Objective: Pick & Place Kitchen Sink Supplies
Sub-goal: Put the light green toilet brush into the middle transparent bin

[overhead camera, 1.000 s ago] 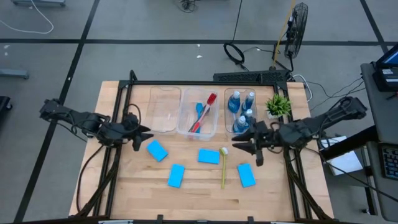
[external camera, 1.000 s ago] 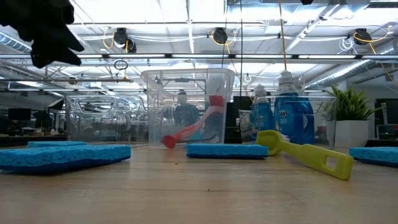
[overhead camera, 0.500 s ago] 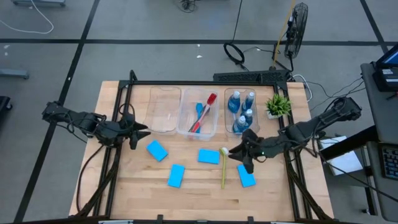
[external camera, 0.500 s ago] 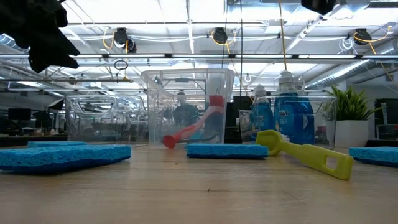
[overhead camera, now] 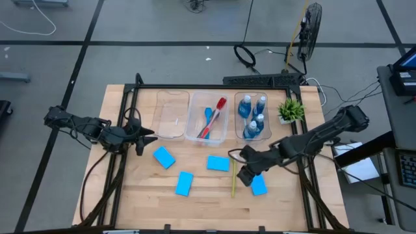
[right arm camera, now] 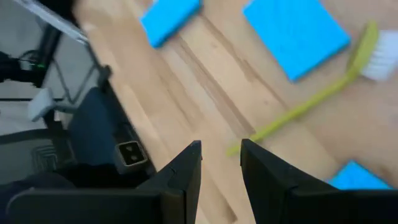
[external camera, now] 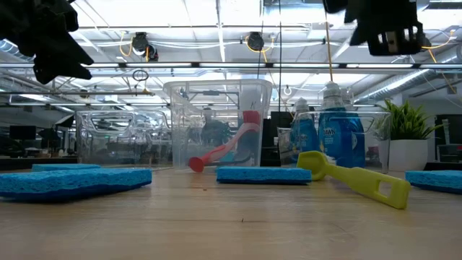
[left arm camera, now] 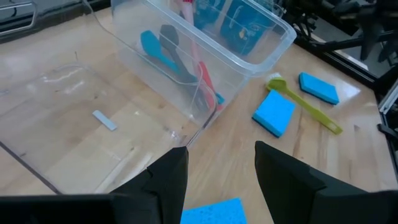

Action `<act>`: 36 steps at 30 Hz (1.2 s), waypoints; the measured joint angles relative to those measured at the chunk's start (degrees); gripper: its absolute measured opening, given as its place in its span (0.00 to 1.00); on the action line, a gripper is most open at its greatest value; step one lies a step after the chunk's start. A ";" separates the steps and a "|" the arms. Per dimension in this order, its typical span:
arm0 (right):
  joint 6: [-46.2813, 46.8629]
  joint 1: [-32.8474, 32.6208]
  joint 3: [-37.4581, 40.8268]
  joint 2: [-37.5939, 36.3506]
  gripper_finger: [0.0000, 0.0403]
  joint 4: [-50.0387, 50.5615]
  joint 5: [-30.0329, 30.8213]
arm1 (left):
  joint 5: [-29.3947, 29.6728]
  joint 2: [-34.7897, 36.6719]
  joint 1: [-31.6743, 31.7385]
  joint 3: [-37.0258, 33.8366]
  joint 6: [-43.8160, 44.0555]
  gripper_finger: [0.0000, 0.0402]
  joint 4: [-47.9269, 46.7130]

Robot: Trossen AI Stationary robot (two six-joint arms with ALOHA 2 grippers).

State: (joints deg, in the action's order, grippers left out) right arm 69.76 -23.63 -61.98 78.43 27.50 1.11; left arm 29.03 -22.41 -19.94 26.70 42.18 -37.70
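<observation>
swinging in from the table's right edge over the last second, the right arm has carried the right gripper (overhead camera: 246,174) down over the yellow-green brush (overhead camera: 233,175) on the bare table (overhead camera: 130,195), likely its next pick. its fingers (right arm camera: 186,177) stand slightly parted, holding nothing. the left gripper (overhead camera: 144,136) hovers near the empty left bin (overhead camera: 172,114), fingers (left arm camera: 168,180) apart and empty, hardly shifted. four sponges (overhead camera: 184,183) lie loose; bottles (overhead camera: 250,110) sit binned.
</observation>
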 joint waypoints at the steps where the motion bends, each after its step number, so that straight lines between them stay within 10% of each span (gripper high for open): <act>1: 0.92 0.08 0.00 0.60 0.25 0.52 -0.80 | 0.00 0.00 0.00 0.00 -0.01 0.46 -0.15; 36: 19.65 2.30 7.93 5.93 0.46 -6.92 3.99 | -0.45 0.00 -0.02 0.00 -2.89 0.46 -1.61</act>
State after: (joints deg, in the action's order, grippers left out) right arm 89.42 -21.32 -54.04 84.36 20.57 5.10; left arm 28.58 -22.41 -19.96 26.70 39.29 -39.31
